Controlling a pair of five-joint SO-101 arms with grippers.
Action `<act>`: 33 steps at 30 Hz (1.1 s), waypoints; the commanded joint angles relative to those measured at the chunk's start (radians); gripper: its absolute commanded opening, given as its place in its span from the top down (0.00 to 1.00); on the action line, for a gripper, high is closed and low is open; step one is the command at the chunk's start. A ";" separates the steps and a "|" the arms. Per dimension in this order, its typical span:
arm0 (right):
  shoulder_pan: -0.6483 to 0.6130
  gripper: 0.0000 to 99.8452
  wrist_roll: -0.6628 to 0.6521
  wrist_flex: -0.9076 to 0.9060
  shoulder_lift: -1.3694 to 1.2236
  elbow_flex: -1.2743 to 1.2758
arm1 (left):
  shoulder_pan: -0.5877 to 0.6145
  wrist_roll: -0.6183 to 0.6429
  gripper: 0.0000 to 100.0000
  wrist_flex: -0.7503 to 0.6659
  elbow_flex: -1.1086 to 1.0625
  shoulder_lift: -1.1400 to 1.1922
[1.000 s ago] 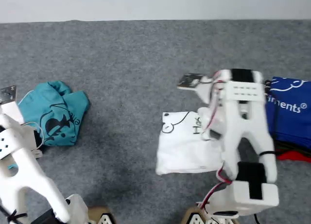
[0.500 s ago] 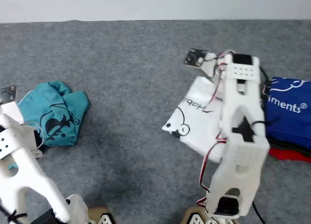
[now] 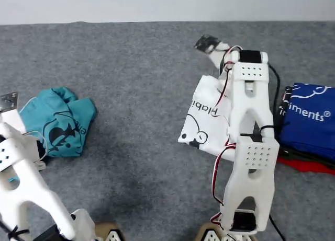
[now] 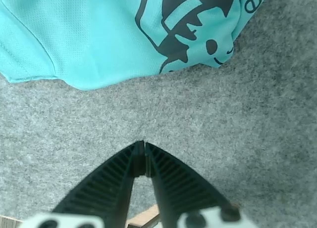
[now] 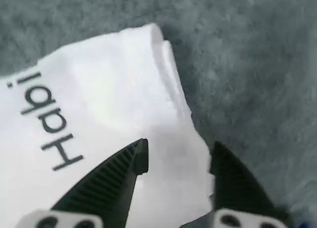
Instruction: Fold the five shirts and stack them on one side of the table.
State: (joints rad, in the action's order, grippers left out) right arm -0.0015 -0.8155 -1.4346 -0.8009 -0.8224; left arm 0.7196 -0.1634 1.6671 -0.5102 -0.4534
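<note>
On grey table (image 3: 141,68): white shirt (image 3: 209,123) folded right of centre, just beside blue shirt (image 3: 309,121) stacked over red shirt (image 3: 309,167) at right edge; teal shirt (image 3: 60,121) crumpled at left. Right gripper (image 5: 178,156) opening over white shirt's far edge, jaws partly apart. Left gripper (image 4: 144,148) fully closed, empty, near teal shirt.

Grey, carpet-like surface (image 3: 136,68), high view. On it, across the frame from left: crumpled teal shirt (image 3: 60,123) w/ dark print, mid-left near frame edge. Folded white shirt (image 3: 207,121) w/ black print, centre-right, its right part hidden behind an arm (image 3: 251,147). Stack at right edge, just beside it: red shirt (image 3: 309,166) at bottom on the surface, dark layer (image 3: 294,154) btwn, blue shirt (image 3: 309,121) on top. Teal shirt well apart from the rest.
</note>
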 commanded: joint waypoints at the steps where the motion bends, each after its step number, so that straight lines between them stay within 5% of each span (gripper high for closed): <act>1: -0.008 0.71 0.219 -0.065 0.093 -0.084 | -0.008 -0.009 0.99 -0.015 0.004 -0.029; 12: -0.010 0.71 0.571 -0.354 0.156 -0.184 | -0.009 -0.009 0.99 -0.017 -0.012 -0.029; 20: -0.012 0.71 0.852 -0.364 0.232 -0.026 | -0.009 -0.009 0.99 -0.071 -0.084 -0.037; 33: -0.048 0.70 0.945 -0.360 0.314 0.282 | -0.008 -0.011 0.99 -0.063 -0.025 -0.037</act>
State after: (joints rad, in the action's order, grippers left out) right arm -0.0491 0.1204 -1.7553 -0.5186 -0.5370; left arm 0.7165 -0.1665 1.6134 -0.5715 -0.4534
